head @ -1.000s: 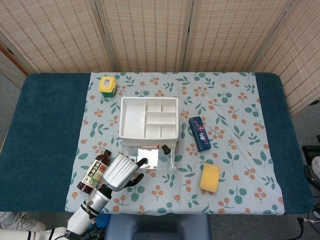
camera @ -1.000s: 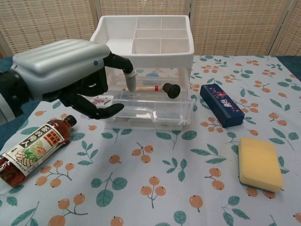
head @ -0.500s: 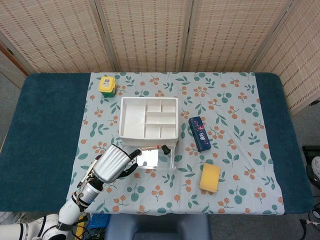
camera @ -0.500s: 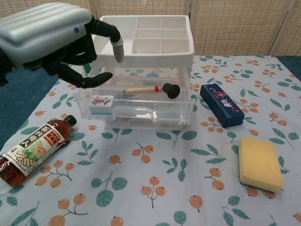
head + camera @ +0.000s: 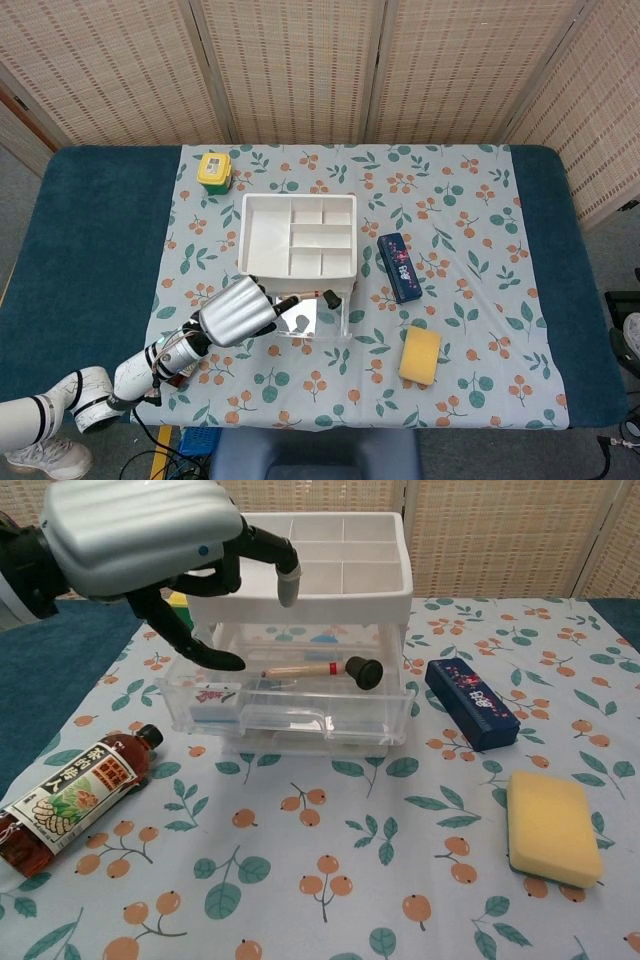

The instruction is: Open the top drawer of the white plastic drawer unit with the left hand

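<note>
- Chest view showed us the left hand (image 5: 140,540), a smooth silver shell with dark fingers (image 5: 195,650), raised over the left front corner of the white plastic drawer unit (image 5: 300,580).
- We saw its fingers spread apart and curved downward, holding nothing; one pale-tipped finger pointed down in front of the unit's rim.
- We found the unit near the middle of the counter (image 5: 90,250), on a leaf-and-berry patterned cloth (image 5: 330,880).
- The top drawer (image 5: 285,715), of clear plastic, stood pulled forward, with a wooden-handled, black-headed tool (image 5: 320,669) lying in it.
- The unit's white top was a tray split into rectangular compartments.
- We noted a glossy brown bottle (image 5: 70,795) lying on its side at the left, a dark blue oblong case (image 5: 471,702) to the right, and a yellow sponge block (image 5: 553,826) nearer the front.
- Head view gave us a small yellow container (image 5: 214,169) behind the unit.
</note>
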You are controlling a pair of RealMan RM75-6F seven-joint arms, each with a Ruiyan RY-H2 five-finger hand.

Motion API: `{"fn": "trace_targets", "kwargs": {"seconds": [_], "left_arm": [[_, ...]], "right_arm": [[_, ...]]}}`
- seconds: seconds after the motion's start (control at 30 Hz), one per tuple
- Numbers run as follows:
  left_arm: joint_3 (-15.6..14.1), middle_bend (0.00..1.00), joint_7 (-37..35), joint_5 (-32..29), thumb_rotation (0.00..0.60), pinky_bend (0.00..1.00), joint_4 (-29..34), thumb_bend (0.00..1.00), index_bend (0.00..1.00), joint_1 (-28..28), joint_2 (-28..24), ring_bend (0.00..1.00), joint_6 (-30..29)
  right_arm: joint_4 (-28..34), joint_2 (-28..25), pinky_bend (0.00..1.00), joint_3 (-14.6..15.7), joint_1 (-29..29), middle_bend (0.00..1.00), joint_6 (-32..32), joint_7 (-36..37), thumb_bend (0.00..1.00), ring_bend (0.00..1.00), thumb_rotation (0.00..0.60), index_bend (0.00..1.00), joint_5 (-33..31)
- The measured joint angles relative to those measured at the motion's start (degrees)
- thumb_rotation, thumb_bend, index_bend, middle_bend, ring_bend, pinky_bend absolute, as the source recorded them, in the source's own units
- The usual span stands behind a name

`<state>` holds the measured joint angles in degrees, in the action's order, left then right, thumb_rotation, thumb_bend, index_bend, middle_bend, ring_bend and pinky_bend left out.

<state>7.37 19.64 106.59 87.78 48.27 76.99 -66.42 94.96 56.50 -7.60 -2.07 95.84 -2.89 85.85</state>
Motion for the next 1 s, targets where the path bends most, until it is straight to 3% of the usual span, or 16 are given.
{"fn": "trace_targets", "kwargs": {"seconds": [0.43,1.0], "left_arm": [[-0.63,0.97,4.33,2.65,0.600,1.00,-2.03,0.13,0.33,6.12,-2.30,1.00,8.44],[-0.53,0.96,15.52,-2.84,0.600,1.00,7.53,0.13,0.30,7.84,-9.72,1.00,18.18]], "right_arm": [[0.35,0.25,0.02,0.08,0.08,0.01,-0.65,-0.89,0.39,0.01,0.600,0.00,-0.82],[-0.14,0.63,0.02,0.04,0.39,0.01,-1.30,-0.51,0.39,0.01,0.600,0.00,-1.21]]}}
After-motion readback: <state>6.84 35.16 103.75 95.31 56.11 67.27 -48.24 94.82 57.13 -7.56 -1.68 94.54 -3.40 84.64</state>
